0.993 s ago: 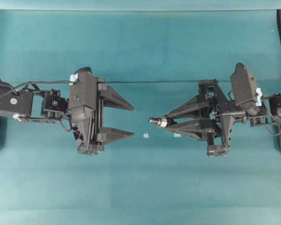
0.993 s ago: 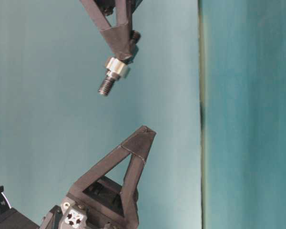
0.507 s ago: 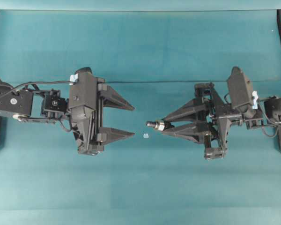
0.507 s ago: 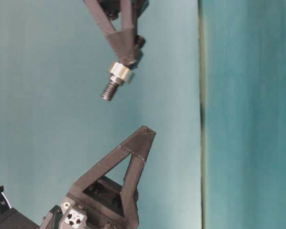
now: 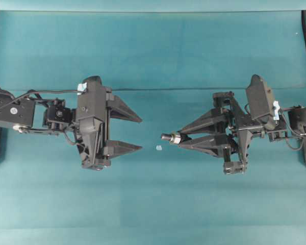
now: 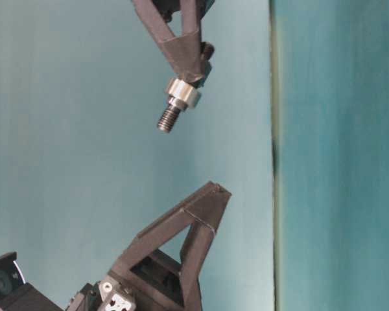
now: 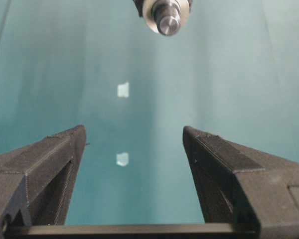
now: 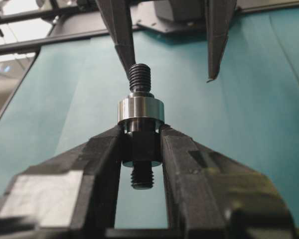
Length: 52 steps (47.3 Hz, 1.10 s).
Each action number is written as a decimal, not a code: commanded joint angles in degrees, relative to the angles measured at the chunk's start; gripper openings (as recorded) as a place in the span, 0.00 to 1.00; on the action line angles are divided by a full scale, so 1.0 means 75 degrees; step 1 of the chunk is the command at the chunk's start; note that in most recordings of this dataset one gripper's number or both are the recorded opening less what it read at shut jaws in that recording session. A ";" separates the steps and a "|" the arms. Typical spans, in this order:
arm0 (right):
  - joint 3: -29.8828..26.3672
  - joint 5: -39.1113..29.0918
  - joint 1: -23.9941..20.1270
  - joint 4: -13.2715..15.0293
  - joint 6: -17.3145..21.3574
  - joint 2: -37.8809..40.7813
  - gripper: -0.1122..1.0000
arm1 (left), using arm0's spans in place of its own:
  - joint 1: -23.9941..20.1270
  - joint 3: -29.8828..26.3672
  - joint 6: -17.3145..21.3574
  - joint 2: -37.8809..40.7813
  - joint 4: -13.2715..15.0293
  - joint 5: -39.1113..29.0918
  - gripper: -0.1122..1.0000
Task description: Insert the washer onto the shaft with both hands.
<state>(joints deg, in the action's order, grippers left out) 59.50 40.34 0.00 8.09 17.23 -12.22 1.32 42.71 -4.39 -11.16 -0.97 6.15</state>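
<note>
Overhead exterior view: teal counter (image 5: pixel 153 51) fills the frame, one arm at each side, tips facing across the middle.

Left end effector (image 5: pixel 141 133), centre-left: fingers spread wide, nothing between them. Left wrist view confirms it, with bare counter showing in the gap.

Right end effector (image 5: pixel 179 139), centre-right: fingers pressed together, pinching the shaft (image 5: pixel 166 137). The shaft juts toward frame centre, clear of the counter. The washer (image 5: pixel 176 138) is already seated on it, resting against the fingertips; in the right wrist view the silvery ring sits just above the pinch, with the threaded tip above it and a short end below.

Small pale scrap (image 5: pixel 158 148) lies on the counter between the two end effectors; the left wrist view shows two such scraps. Not task parts.

Judgement: insertion looks complete, or nearly so.

Risks, largest first:
1. Pinch is on a narrow round section by tapered tips. Any slackening or jolt could let the shaft pivot or drop to the counter, taking the washer with it.
2. Shaft tilts tip-down in the table-level view. Nothing visible retains the washer, so it could slide off the tip.
3. Left fingers closing in misaligned could knock the tip sideways.
4. Scrap mistaken for the washer.
</note>
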 commanded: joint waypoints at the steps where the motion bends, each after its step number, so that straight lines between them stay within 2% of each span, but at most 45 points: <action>1: -0.0035 0.0035 -0.0023 0.0000 -0.0070 -0.0082 0.10 | 0.0023 -0.0035 0.0023 -0.0211 -0.0023 0.0023 0.84; 19: 0.0012 0.0047 -0.0012 0.0000 -0.0070 -0.0082 0.10 | 0.0094 0.0340 -0.0023 -0.0668 -0.0023 0.0023 0.82; 52: 0.0199 0.0047 0.0070 -0.0059 -0.0047 -0.0082 0.10 | 0.0129 0.0340 -0.0047 -0.0668 -0.0012 0.0023 0.82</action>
<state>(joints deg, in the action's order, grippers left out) 61.35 40.25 0.44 7.82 17.23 -12.30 2.11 45.88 -4.57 -15.38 -0.97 6.06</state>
